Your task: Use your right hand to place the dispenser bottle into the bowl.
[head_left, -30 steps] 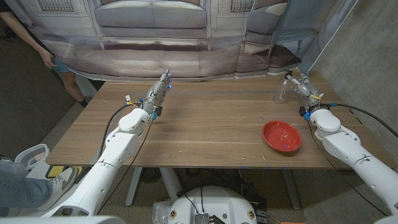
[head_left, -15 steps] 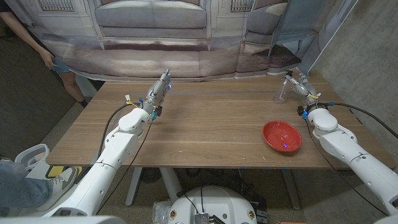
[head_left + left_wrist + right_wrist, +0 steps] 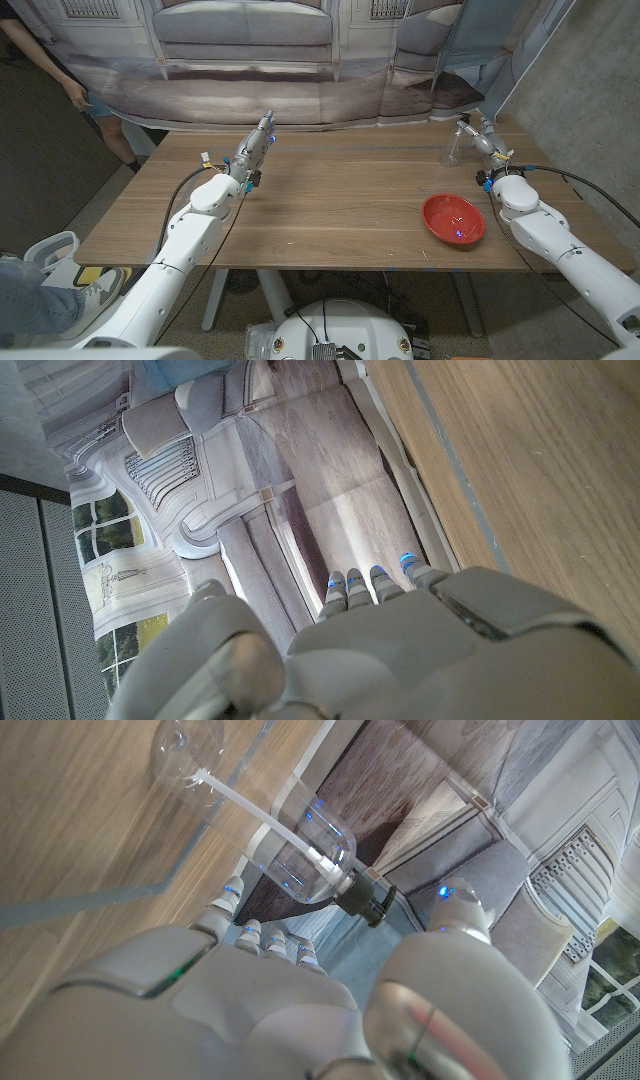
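The dispenser bottle (image 3: 453,149), clear and empty-looking with a dark pump head, stands upright near the bench's (image 3: 330,200) far right corner. In the right wrist view the bottle (image 3: 300,830) shows its dip tube running down to the round base, and the right hand's fingertips (image 3: 232,892) reach close alongside the bottle; whether they touch it I cannot tell. The right hand (image 3: 485,137) is spread, thumb apart from the fingers, holding nothing. Over the last second this hand has eased a little to the left and nearer the bottle, so the grasp looks about to begin and the carry is not yet started. The red bowl (image 3: 453,219) sits empty near the bench's right edge, closer to the front. The left hand (image 3: 255,146) rests unmoved beyond mid-bench on the left, fingers extended together, holding nothing.
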